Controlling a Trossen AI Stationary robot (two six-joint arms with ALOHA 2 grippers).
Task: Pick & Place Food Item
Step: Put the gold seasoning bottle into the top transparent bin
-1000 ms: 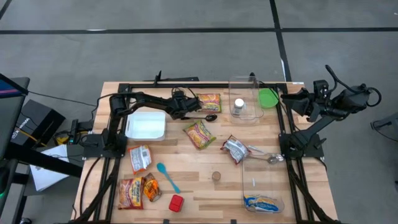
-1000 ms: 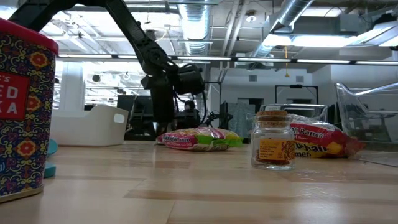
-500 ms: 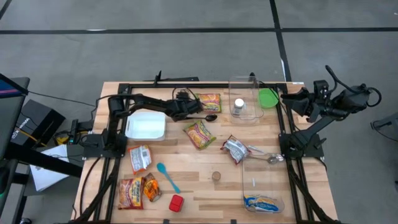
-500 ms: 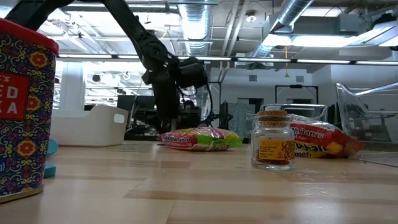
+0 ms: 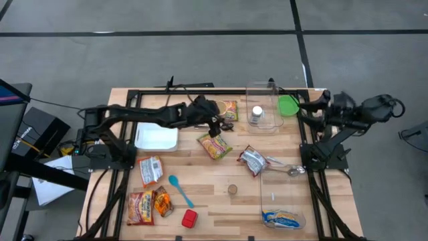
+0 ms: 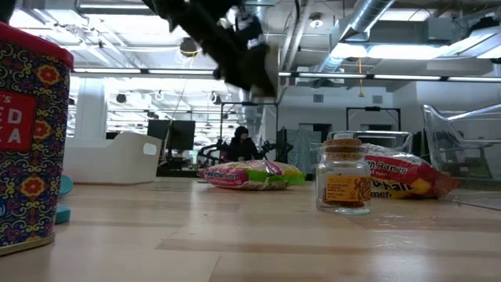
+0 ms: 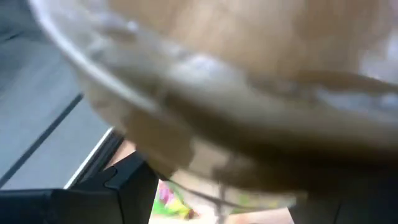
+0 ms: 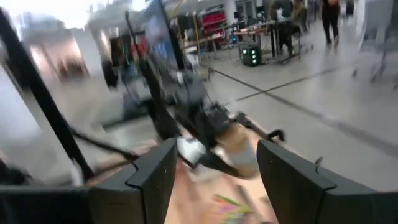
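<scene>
My left gripper (image 5: pixel 215 122) has lifted off the table at upper centre and swung right; its jaws hold something. The noodle pack (image 5: pixel 214 144) lies just below it, the jar (image 6: pixel 343 182) nearer, the white bin (image 5: pixel 157 136) left. My right gripper (image 5: pixel 309 109) is moving, part open, at upper right.

Wooden table (image 5: pixel 200 175): snack packets (image 5: pixel 215 144), white bin (image 5: pixel 157 136), clear containers (image 5: pixel 262 106), red tin (image 5: pixel 190 218), jar (image 5: pixel 233 189).

Pale wooden tabletop (image 5: pixel 221 204), matt and smooth; glossy plastic noodle packets (image 5: pixel 214 144); clear glass jar (image 6: pixel 344 178), cork-stoppered; white plastic bin (image 5: pixel 156 136).
</scene>
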